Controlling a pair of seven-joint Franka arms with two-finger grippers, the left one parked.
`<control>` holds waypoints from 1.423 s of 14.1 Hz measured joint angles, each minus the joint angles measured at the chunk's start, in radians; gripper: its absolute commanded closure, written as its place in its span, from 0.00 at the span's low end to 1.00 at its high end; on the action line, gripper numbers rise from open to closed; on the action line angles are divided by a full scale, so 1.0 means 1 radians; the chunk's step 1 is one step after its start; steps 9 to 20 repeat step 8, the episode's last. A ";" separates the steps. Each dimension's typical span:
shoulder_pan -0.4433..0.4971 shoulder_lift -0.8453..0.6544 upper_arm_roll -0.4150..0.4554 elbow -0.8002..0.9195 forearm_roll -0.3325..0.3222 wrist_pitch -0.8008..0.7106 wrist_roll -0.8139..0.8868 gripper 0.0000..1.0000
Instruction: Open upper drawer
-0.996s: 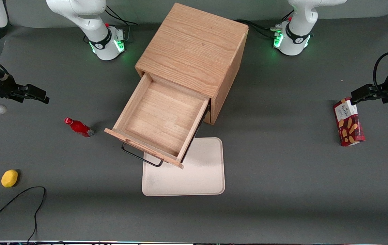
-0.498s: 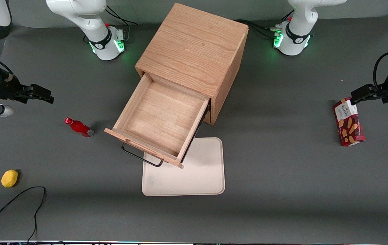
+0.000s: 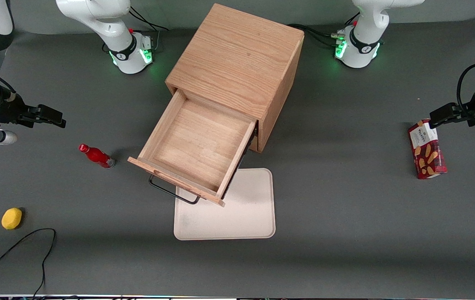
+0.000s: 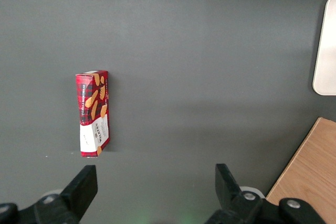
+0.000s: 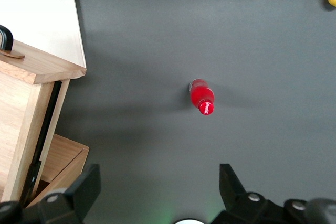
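1. My gripper (image 3: 49,116) hangs at my end of the table with its fingers spread wide and nothing held, well clear of the upper drawer (image 3: 195,146).
2. The drawer is already far out of the cabinet (image 3: 237,66); its pull axis runs toward the tray (image 3: 241,216).
3. The right wrist view shows the drawer's side (image 5: 26,108) and the red bottle (image 5: 202,97). The front view shows the handle (image 3: 170,192) untouched.

- Dark grey matte table (image 3: 345,229) under even light, soft shadows
- Oak cabinet (image 3: 237,58) stands mid-table
- Cream tray (image 3: 241,216) lies flat in front of the cabinet
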 measured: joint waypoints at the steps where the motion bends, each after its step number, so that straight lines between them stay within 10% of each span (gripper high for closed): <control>1: 0.000 0.000 -0.001 0.000 0.000 0.000 0.000 0.00; 20: 0.000 0.000 -0.006 0.008 0.000 0.000 0.000 0.00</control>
